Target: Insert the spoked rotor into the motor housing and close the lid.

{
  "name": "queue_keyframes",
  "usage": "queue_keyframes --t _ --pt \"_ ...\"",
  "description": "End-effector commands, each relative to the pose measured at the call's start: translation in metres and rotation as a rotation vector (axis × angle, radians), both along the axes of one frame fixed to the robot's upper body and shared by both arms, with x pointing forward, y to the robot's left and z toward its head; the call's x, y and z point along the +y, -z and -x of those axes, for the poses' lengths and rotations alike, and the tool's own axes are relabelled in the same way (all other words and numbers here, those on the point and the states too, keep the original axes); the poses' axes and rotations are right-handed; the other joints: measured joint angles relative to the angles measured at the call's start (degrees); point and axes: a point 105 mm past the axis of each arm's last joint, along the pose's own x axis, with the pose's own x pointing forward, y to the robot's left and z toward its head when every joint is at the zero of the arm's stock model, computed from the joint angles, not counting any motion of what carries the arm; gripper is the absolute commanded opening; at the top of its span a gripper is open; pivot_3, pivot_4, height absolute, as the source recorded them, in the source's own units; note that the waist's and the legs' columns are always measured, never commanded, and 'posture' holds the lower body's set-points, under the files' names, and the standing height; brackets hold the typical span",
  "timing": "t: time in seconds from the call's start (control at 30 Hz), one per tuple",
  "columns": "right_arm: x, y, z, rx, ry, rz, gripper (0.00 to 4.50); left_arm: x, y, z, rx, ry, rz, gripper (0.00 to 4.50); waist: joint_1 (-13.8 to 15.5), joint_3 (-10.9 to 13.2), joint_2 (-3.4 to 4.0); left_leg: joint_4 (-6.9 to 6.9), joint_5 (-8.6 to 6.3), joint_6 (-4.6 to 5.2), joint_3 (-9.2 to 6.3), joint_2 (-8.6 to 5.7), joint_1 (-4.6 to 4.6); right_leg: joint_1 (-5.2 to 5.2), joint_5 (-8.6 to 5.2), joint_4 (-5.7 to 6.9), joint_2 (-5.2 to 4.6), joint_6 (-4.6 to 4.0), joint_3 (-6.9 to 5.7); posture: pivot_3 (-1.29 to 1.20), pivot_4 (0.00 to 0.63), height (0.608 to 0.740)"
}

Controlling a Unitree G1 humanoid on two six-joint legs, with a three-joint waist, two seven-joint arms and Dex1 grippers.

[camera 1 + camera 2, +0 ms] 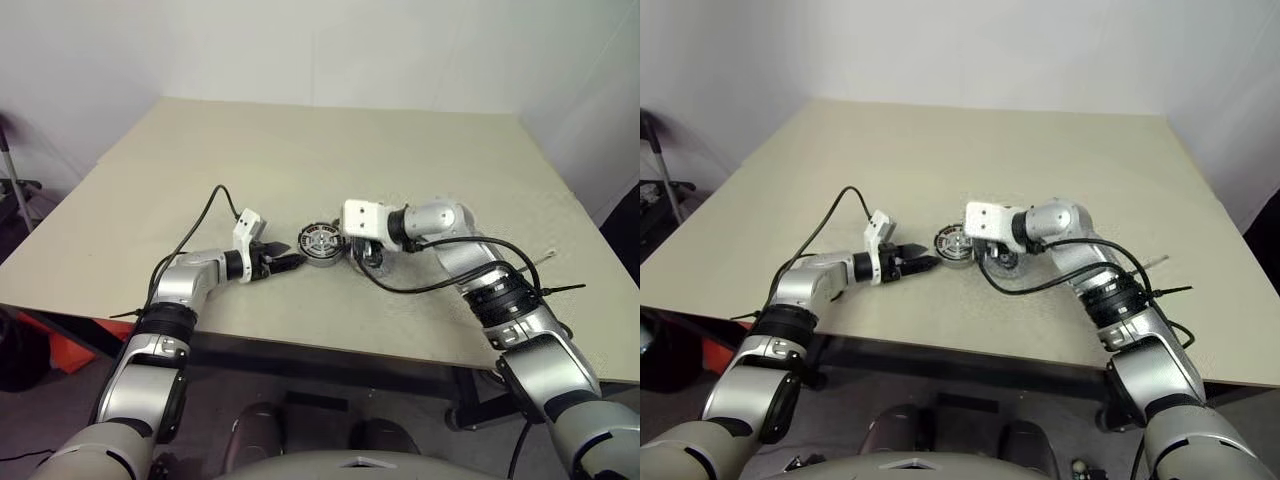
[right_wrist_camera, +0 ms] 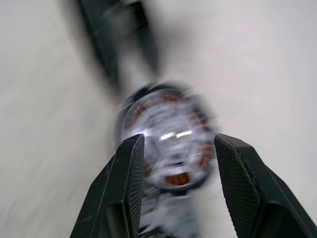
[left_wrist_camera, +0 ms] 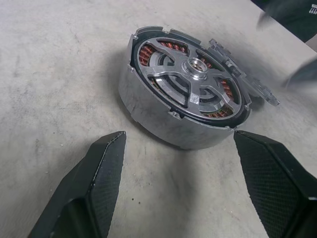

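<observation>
Centrally, the housing sits on a matte beige table, just below mid-frame in the head views. It is a round, shallow metal drum with a brushed silver wall. Copper-coloured coils show through the gaps of the rotor, a grey spoked wheel seated flat inside it around a shiny hub. A flat toothed grey piece juts out from behind the housing's far edge; its identity cannot be told.

The left gripper lies low at left of the housing, black textured fingers spread wide, holding nothing, tips short of the drum wall.

The right gripper hangs at right of the housing, angled down over it. Its jaws stand partly apart with nothing between them; the housing appears blurred beyond them.
</observation>
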Motion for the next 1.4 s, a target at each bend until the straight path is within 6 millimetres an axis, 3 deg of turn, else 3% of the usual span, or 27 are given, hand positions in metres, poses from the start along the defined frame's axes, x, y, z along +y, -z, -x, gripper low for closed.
queue_keyframes --t 0.03,0.23,0.4,0.5,0.63,0.77,0.93,1.4 --pt "-0.011 -0.023 -0.004 0.113 0.221 -0.274 2.24 -0.003 -0.015 -0.002 -0.052 0.033 0.016 3.69 0.11 0.00 0.00 -0.01 0.00 0.00 0.00 0.01 0.01 0.00 0.00 0.00 0.00 0.00 0.00 0.00 0.000 0.740" --pt "-0.041 0.002 0.049 0.496 0.500 -0.548 2.24 -0.009 -0.015 0.000 -0.106 0.148 -0.081 3.69 1.73 0.00 0.01 -0.10 0.02 -0.05 0.02 -0.01 0.07 0.03 0.00 -0.06 0.00 0.01 0.00 0.00 0.000 0.740" --pt "-0.052 0.002 0.092 0.660 0.579 -0.725 3.42 -0.012 -0.022 -0.009 -0.122 0.185 -0.107 3.69 2.53 0.01 0.01 -0.36 0.27 -0.47 0.02 -0.03 0.32 0.06 -0.03 -0.04 0.00 0.09 0.06 0.00 0.000 0.740" --pt "-0.063 0.020 0.090 0.739 0.740 -0.868 4.49 -0.017 -0.020 -0.009 -0.120 0.218 -0.117 3.69 2.63 -0.05 -0.09 -1.06 0.51 -0.86 0.04 -0.17 0.97 0.37 -0.29 -0.23 -0.01 0.54 0.16 0.00 0.000 0.740" --pt "-0.064 0.043 0.086 0.853 0.882 -1.022 4.49 -0.022 -0.020 -0.011 -0.119 0.242 -0.122 3.69 2.91 -0.05 -0.08 -1.90 1.06 -1.76 0.03 -0.25 1.25 0.24 -0.31 -0.33 -0.01 0.56 0.17 0.00 0.000 0.740" --pt "-0.063 0.058 0.083 0.938 0.964 -1.104 4.49 -0.024 -0.022 -0.012 -0.123 0.258 -0.127 3.69 3.14 -0.05 -0.07 -2.14 1.19 -1.94 0.02 -0.29 1.14 0.10 -0.32 -0.35 0.02 0.50 0.15 0.00 0.000 0.740" --pt "-0.061 0.058 0.078 0.957 0.976 -1.108 4.49 -0.022 -0.023 -0.013 -0.125 0.259 -0.130 3.69 3.09 -0.05 -0.07 -2.20 1.14 -1.87 0.02 -0.31 1.09 0.04 -0.16 -0.36 0.02 0.09 0.14 0.00 0.000 0.740" --pt "-0.060 0.055 0.071 0.976 0.949 -1.082 4.49 -0.018 -0.017 -0.010 -0.116 0.239 -0.124 3.69 3.05 -0.05 -0.06 -2.20 1.16 -1.91 0.02 -0.30 1.21 0.15 -0.34 -0.35 0.01 0.39 0.14 0.00 0.000 0.740"
